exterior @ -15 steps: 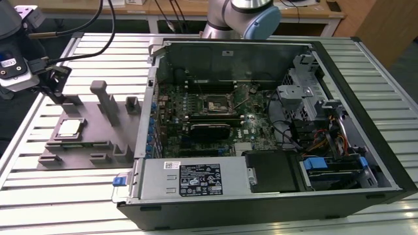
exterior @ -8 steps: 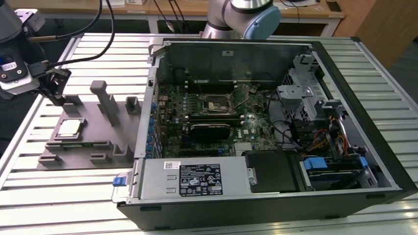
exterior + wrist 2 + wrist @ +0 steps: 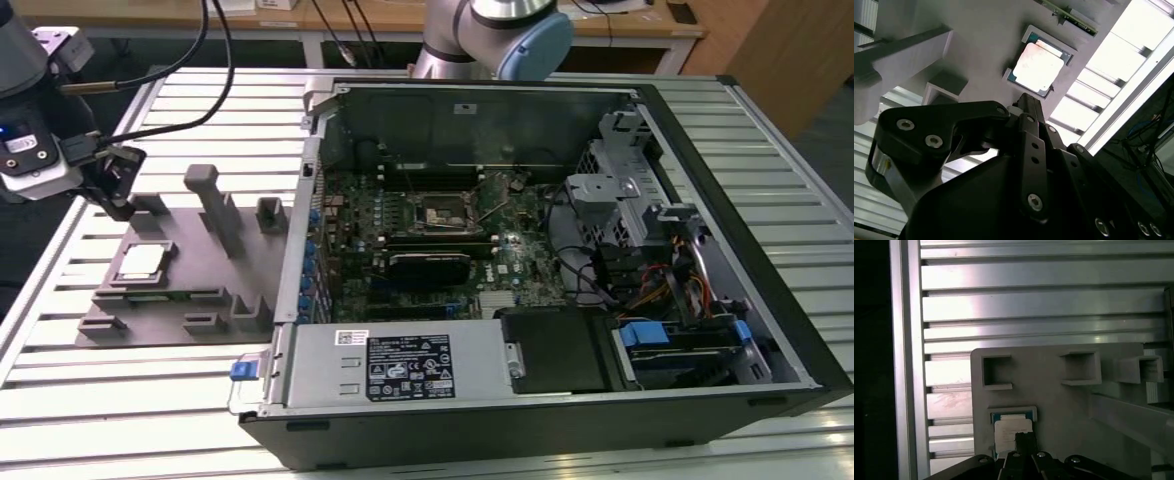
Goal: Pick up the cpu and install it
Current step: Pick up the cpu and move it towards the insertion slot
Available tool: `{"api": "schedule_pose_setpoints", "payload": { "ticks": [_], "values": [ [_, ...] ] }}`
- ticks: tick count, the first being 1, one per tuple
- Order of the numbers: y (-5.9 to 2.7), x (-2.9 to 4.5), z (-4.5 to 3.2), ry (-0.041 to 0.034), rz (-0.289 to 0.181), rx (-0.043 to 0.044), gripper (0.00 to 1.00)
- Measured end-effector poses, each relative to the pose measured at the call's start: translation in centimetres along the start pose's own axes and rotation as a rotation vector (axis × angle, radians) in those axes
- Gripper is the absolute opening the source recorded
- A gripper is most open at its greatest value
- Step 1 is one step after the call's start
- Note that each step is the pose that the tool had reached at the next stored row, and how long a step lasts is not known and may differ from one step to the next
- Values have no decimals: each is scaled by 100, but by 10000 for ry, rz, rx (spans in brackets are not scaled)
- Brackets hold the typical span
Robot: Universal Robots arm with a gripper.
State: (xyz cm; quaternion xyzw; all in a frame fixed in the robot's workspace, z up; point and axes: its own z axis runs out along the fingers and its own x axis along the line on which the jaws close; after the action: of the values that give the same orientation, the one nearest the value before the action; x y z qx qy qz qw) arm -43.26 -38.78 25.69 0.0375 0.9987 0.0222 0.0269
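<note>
A: At the tip of the gripper (image 3: 1026, 100), fingers look pressed together, holding nothing. I'm hovering just above the cpu (image 3: 1038, 67), not touching.
B: Where's it sitting?
A: Flat in its pocket on the grey fixture plate (image 3: 200, 285), on the exterior view's left of the computer case (image 3: 534, 430).
B: Handling?
A: Light, stiff, slick lid, fragile underside I'd guess. I'd grip opposite edges of the rim, not the top.
</note>
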Motion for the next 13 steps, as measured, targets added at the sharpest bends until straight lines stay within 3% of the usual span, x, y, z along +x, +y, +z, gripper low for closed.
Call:
{"api": "schedule_pose_setpoints", "payload": {
  "ticks": [13],
  "values": [
    [-18, 62, 138, 0, 0, 0, 11]
  ]
}}
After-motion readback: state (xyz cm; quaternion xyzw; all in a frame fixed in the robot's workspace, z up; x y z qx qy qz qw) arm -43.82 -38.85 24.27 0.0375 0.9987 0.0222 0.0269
